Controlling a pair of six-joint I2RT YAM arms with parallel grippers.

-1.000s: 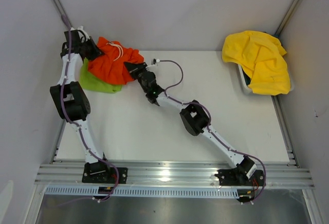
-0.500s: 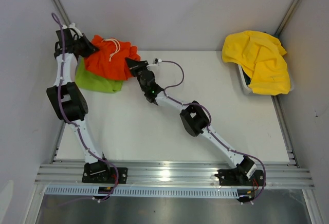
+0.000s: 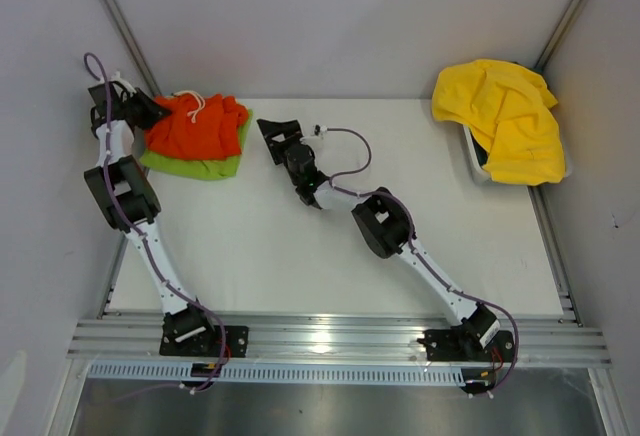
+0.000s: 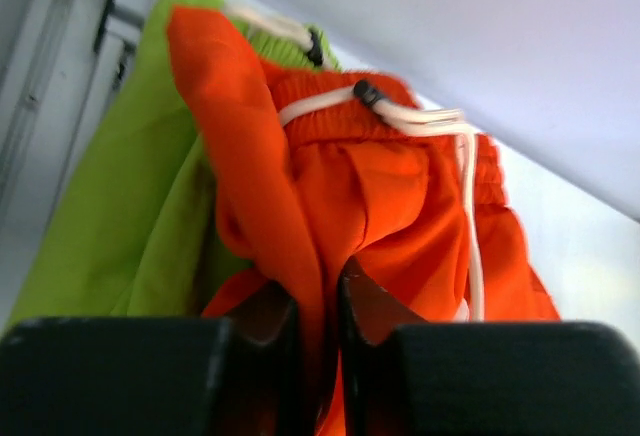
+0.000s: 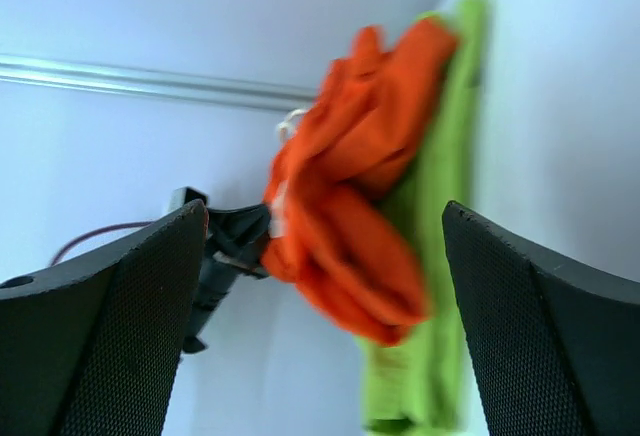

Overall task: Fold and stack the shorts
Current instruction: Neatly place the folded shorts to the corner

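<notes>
Yellow cloth (image 3: 505, 121) fills the bin (image 3: 477, 166). Orange shorts (image 3: 195, 128) lie on green shorts (image 3: 190, 168); left jaws pinch the orange pair, right jaws gape wide nearby.

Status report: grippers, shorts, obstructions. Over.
Left gripper pinching orange-red shorts, bunched on top of lime-green shorts. Right gripper open, clear of the pile. Yellow cloth heaped on far-right bin, out of the way.

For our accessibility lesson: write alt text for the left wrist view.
The left pincer grips a fold of the orange shorts, which lie crumpled on the green shorts. A white drawstring trails down from the orange waistband.
</notes>
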